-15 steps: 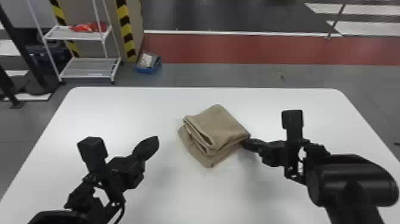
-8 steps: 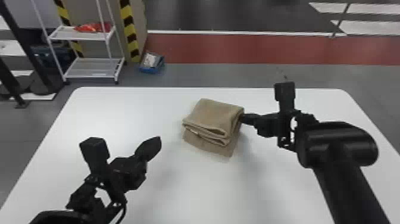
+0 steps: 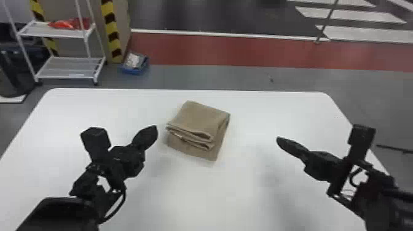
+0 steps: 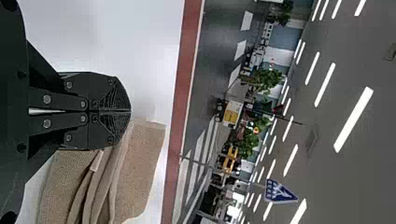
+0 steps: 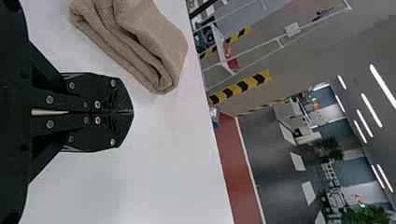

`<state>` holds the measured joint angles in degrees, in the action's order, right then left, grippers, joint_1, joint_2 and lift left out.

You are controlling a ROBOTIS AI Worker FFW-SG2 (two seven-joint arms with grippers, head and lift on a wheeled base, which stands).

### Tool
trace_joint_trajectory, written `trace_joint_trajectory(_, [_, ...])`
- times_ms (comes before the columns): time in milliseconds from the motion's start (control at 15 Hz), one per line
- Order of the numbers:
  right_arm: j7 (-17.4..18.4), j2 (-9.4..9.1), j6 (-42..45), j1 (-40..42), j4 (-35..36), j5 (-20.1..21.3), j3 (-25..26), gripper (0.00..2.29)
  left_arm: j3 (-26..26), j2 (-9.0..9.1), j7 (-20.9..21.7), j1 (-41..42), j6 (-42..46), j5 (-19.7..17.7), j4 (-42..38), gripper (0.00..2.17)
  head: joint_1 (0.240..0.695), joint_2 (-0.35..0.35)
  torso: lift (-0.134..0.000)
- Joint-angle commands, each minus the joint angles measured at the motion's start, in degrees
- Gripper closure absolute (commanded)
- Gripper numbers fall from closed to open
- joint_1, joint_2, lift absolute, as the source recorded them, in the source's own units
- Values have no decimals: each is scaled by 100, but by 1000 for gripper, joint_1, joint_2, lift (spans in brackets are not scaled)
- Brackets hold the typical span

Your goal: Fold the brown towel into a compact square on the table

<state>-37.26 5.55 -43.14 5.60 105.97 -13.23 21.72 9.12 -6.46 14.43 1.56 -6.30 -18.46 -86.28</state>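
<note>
brown folded cloth towel [image 3: 196, 118] on white flat rectangular table [image 3: 245, 196], between the claws, layered folds showing | black two-fingered left claw [image 3: 154, 129]: pressed together, towel just beside its tip, on its right | black two-fingered right claw [image 3: 279, 140]: pressed together, towel farther off, to its left

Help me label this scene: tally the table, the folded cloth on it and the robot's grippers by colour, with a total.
Brown: 1, the towel
Black: 2, the left gripper and the right gripper
White: 1, the table
Total: 4
</note>
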Motion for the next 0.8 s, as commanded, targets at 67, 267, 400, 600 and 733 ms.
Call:
trace_joint_trajectory(67, [-229, -1, -235, 750, 768, -664, 790, 1949, 371, 39, -10, -552, 335, 9, 956, 2142, 695, -201, -112])
trace_joint_trajectory(267, [-484, -89, -745, 978, 1163, -1217, 1054, 1953, 538, 109, -160, -815, 933, 88, 1650, 2142, 695, -244, -112])
trace_joint_trajectory(400, [-589, -221, -921, 1049, 1409, -1253, 1133, 1953, 538, 127, -151, -815, 968, 88, 1711, 2142, 695, -241, -112])
trace_joint_trajectory(600, [-572, -221, -938, 925, 1400, -1244, 1115, 1949, 608, 101, -63, -683, 933, 70, 1632, 2142, 695, -235, -112])
trace_joint_trajectory(733, [-545, -238, -938, 829, 1295, -1191, 1062, 1953, 687, 101, -28, -455, 810, 53, 1369, 2142, 695, -242, -112])
